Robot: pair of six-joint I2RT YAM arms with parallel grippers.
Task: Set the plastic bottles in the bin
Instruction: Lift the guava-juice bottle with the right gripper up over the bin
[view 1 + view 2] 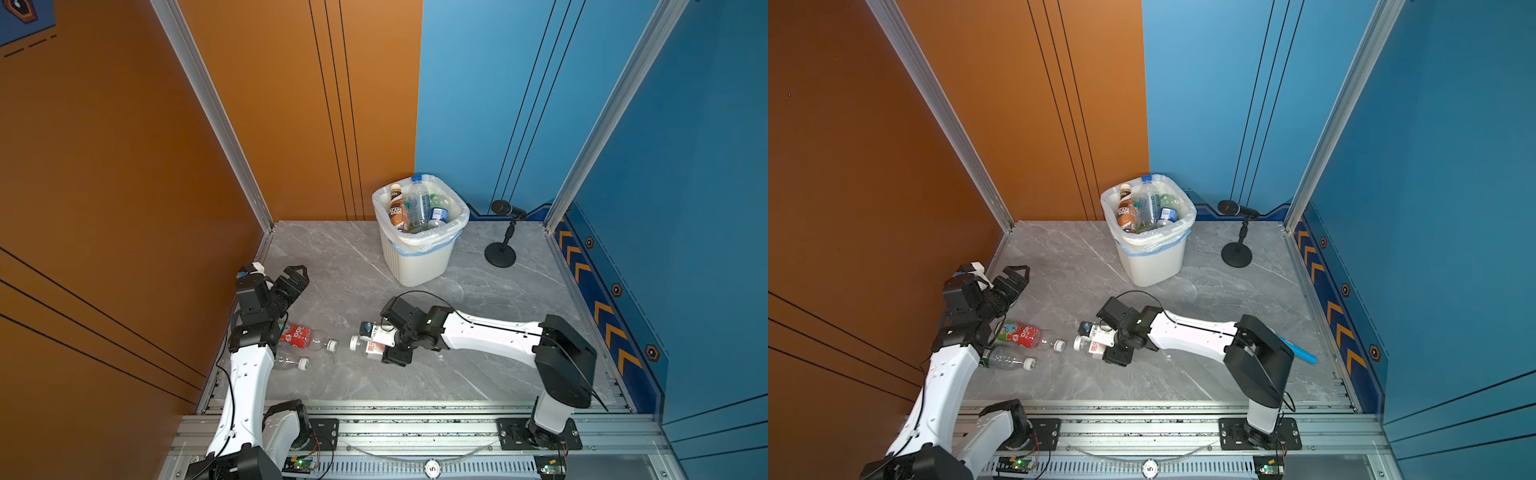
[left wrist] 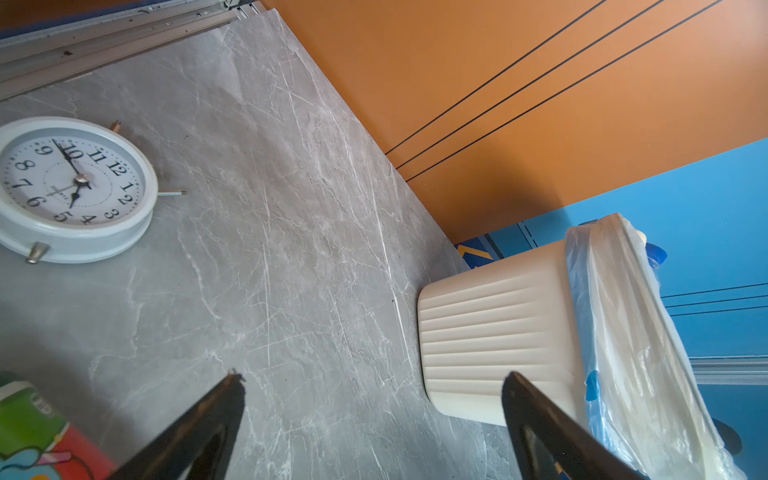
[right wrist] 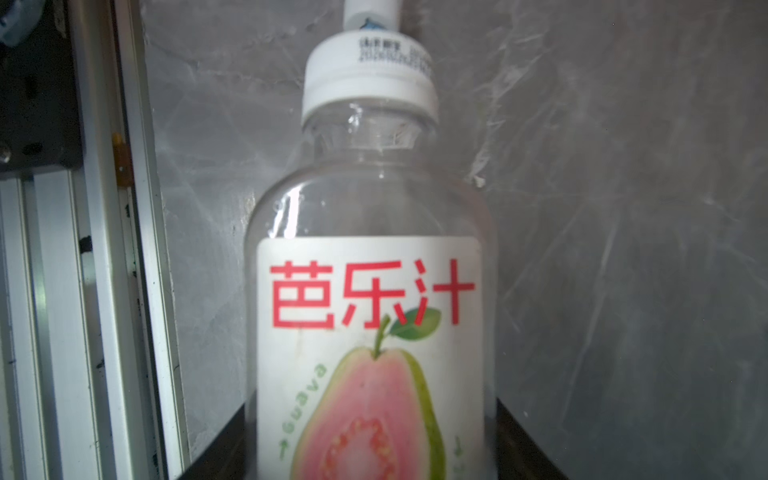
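Nearest, a crumpled clear bottle [image 1: 1007, 359] with a white cap lies on the grey marble-patterned table [image 1: 353, 257], behind the left jaws and beside that arm. Just past it lies a red-label bottle [image 1: 301, 336], clear and round-bodied, its white cap pointing toward the right jaws. The right jaws are closed on a guava bottle [image 3: 370, 291] of smooth clear plastic with a white paper label and a ribbed white cap. It is held sideways, low over the table, a black jaw against each flank and its cap sticking out ahead of them. Whether it touches the table I cannot tell. The left jaws stand wide open above the table. Well beyond both jaws stands the bin [image 1: 419, 266], white, ribbed and bag-lined, with a brown bottle [image 1: 397, 212] and clear ones upright inside.
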